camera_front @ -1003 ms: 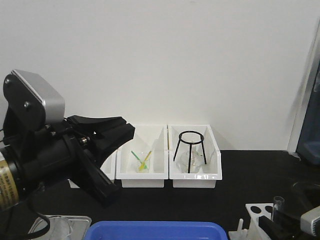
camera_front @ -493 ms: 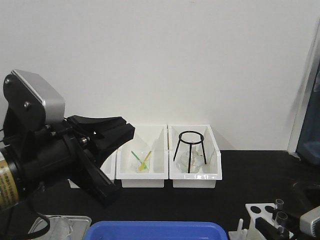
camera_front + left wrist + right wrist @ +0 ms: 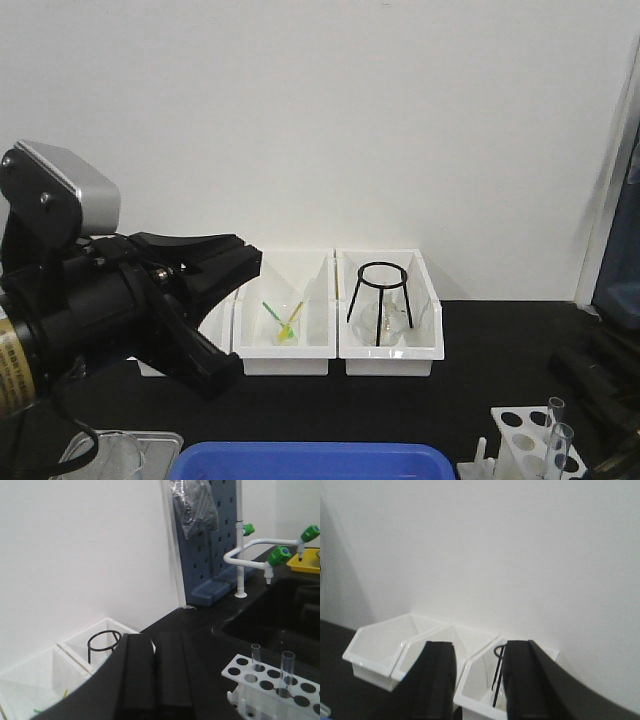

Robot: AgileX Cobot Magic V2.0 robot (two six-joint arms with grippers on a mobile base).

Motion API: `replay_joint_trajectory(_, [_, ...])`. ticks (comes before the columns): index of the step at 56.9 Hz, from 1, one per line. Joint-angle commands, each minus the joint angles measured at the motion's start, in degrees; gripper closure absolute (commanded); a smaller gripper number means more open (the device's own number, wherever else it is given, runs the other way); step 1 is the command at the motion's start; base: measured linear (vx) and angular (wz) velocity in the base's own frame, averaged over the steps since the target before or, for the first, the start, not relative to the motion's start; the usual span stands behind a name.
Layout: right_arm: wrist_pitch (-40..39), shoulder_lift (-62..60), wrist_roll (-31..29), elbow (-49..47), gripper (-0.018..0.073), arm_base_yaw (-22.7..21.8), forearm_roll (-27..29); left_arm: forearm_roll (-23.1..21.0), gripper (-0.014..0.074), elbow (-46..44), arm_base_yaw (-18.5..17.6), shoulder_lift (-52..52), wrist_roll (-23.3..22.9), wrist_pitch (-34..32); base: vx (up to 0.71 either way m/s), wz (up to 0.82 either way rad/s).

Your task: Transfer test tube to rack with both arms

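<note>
A white test tube rack (image 3: 512, 432) stands at the bottom right, with two clear test tubes (image 3: 562, 445) upright in its holes. The left wrist view shows the rack (image 3: 267, 686) and both tubes (image 3: 287, 672) too. My left gripper (image 3: 252, 262) is raised at the left, far from the rack; in its wrist view (image 3: 156, 637) the jaws are shut and empty. My right gripper (image 3: 477, 647) is open and empty and faces the white bins. In the front view it is only a dark blurred shape (image 3: 600, 385) beside the rack.
Three white bins (image 3: 285, 352) stand against the back wall, the right one holding a black tripod ring (image 3: 382, 300) over a flask. A blue tray (image 3: 310, 462) sits at the front edge, a metal tray (image 3: 120, 450) beside it. A sink (image 3: 280, 610) and taps (image 3: 250, 550) lie beyond the rack.
The right gripper lowered a tube into the rack, let it go and drew back up and to the right. The left arm shifted slightly left.
</note>
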Motion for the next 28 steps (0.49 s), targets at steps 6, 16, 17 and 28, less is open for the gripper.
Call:
replay_joint_trajectory(6, [19.64, -19.30, 14.79, -1.38, 0.0501, -0.38, -5.64, 0.77, 0.0603, 2.30, 0.01, -4.11, -2.15, 6.25, 0.00, 0.00])
replay_joint_trajectory(16, [35.61, -35.82, 41.08, -1.38, 0.0573, -0.32, -30.77, 0.54, 0.0603, 14.20, 0.01, -9.73, -1.11, 10.01, 0.00, 0.00])
replay_joint_trajectory(17, [35.54, -36.59, 43.63, -1.38, 0.0571, -0.32, -34.08, 0.54, 0.0603, 15.77, -0.04, -10.16, -1.11, 9.88, 0.00, 0.00])
replay_joint_trajectory(28, [28.58, -40.53, 65.19, -1.38, 0.0570, -0.32, -58.87, -2.85, 0.0603, 26.69, -0.04, -16.71, -3.91, 0.76, 0.00, 0.00])
